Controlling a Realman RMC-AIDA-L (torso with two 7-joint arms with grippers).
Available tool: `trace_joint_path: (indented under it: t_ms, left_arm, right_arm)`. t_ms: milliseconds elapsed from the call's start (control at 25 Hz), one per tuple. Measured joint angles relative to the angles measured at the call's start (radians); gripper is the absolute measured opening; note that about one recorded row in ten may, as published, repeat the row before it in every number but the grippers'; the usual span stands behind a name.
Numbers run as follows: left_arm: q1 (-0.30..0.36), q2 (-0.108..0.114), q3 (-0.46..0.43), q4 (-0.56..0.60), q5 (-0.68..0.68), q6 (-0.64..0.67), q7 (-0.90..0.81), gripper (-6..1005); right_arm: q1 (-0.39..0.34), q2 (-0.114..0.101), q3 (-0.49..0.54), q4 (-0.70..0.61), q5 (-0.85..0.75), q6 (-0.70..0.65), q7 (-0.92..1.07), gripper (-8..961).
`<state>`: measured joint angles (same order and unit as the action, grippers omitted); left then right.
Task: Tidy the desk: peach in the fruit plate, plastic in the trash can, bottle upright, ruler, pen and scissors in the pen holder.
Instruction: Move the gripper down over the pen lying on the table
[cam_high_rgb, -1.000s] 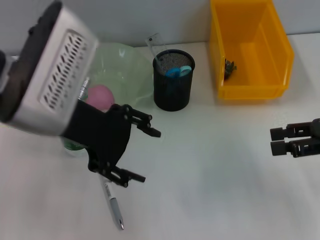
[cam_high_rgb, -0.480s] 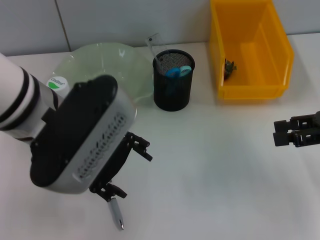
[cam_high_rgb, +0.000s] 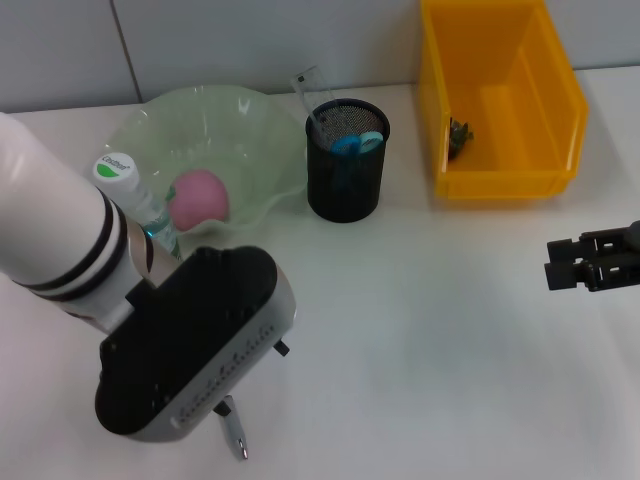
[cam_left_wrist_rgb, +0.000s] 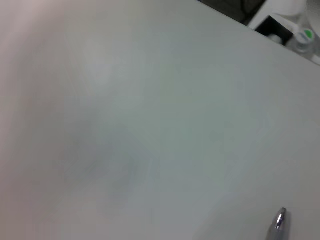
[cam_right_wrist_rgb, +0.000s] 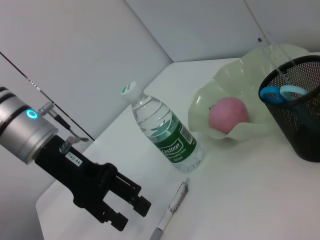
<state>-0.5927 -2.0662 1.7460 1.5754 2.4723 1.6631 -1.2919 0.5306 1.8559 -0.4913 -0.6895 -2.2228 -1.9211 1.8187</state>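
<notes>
In the head view the left arm's wrist housing hides all but the fingertips of the left claw (cam_right_wrist_rgb: 122, 207) and the upper part of the pen (cam_high_rgb: 235, 434), and covers the lower part of the bottle (cam_high_rgb: 135, 200). The right claw (cam_high_rgb: 560, 262) is cut off by the edge. The dark scrap (cam_high_rgb: 459, 136) in the yellow bin (cam_high_rgb: 500, 170) is too small to identify. The left wrist view is blurred, with the pen cropped.

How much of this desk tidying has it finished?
Most of it. The peach lies in the fruit plate, scissors and ruler stand in the pen holder, the bottle stands upright. Left gripper hovers open over the pen, the last item. Right gripper waits aside.
</notes>
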Motion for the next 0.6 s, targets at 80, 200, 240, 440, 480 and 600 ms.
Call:
trace_joint_path:
  t_ms: [80,200,240,440,480,600]
  left_arm:
    - [-0.007,0.002,0.028,-0.016,0.013,-0.010,0.015,798]
    - [-0.020,0.003,0.061,-0.035,0.034,-0.019,0.025,798]
    - [-0.027,0.003,0.083,-0.046,0.048,-0.030,0.029,797]
    - [-0.048,0.004,0.122,-0.065,0.066,-0.043,0.034,797]
    - [-0.055,0.004,0.131,-0.069,0.069,-0.044,0.034,797]
    - [-0.073,0.004,0.147,-0.088,0.080,-0.047,0.034,797]
  right_arm:
    - [0.000,0.000,0.003,0.000,0.000,0.000,0.002,759]
    - [-0.001,0.000,0.006,0.000,0.000,0.001,0.004,759]
    - [-0.001,0.000,0.006,0.000,0.000,0.001,0.004,759]
    - [-0.002,0.000,0.006,-0.003,0.000,0.002,0.005,759]
    - [-0.002,0.000,0.007,-0.004,0.000,0.002,0.005,759]
    - [-0.001,-0.004,0.007,-0.004,0.000,0.004,0.005,758]
